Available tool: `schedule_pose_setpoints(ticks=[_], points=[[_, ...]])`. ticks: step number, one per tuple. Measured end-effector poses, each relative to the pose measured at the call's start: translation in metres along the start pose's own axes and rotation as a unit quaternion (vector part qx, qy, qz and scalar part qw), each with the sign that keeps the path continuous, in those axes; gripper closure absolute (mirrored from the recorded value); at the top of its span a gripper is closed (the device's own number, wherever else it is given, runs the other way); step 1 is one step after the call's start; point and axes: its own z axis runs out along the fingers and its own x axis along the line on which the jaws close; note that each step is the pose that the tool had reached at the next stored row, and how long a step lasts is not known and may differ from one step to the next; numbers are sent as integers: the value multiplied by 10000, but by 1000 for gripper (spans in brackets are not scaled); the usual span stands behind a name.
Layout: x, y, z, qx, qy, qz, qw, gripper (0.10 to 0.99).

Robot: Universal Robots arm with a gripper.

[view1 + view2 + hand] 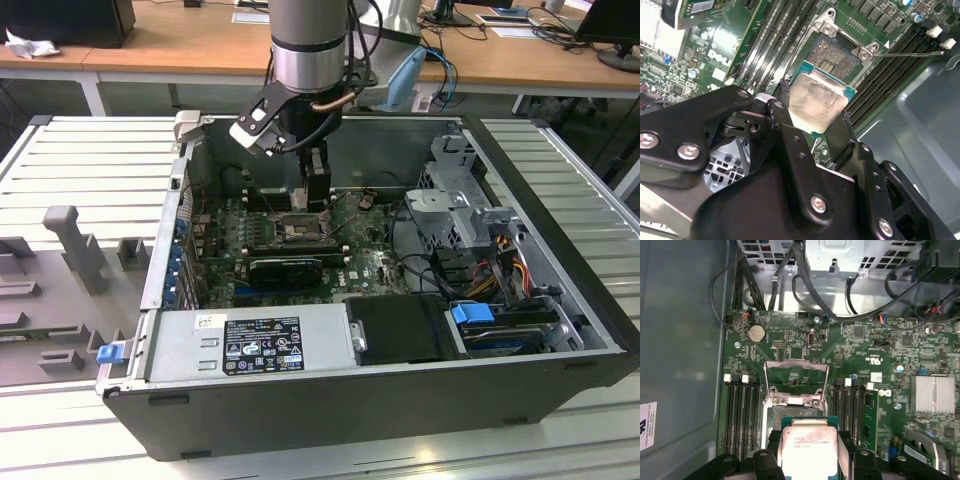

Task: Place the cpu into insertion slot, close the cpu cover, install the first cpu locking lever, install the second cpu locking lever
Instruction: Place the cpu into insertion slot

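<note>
My gripper (809, 452) is shut on the cpu (807, 447), a small square chip with a pale metal top, one black finger (774, 442) on each side. In the second wrist view the cpu (817, 102) hangs tilted just above the near edge of the insertion slot (832, 55), whose contact field lies uncovered. The cpu cover (796, 376) stands swung open beyond the insertion slot (790, 413). A thin locking lever (910, 53) sticks out beside the socket. In the exterior view the gripper (318, 198) hangs inside the open computer case over the motherboard.
Long black memory slots (742, 415) flank the socket on both sides. A silver heatsink (932, 394), a coin battery (756, 332) and black cables (805, 275) lie around it. A black card (285, 268), drive cage (455, 200) and power supply (250, 345) crowd the case.
</note>
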Motion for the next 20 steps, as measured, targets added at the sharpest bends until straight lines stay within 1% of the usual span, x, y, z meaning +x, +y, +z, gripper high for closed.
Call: schedule_pose_setpoints(ticks=[2,4,5,7,8,9,15,17,18,20], points=[[0,-2,26,0,-1,18,10000,557],[0,-3,41,-3,-14,134,9999,557],[0,-4,42,-3,-26,154,9999,557],[-1,-5,50,-3,-73,176,9998,557],[0,-5,60,-3,-87,176,9998,557],[13,-13,91,-3,-92,177,9998,557],[67,-45,214,-2,-92,176,9998,557],[83,-81,282,-2,-92,177,9998,557],[86,-93,302,-2,-92,177,9998,557],[87,-98,350,-3,-92,176,9998,557]])
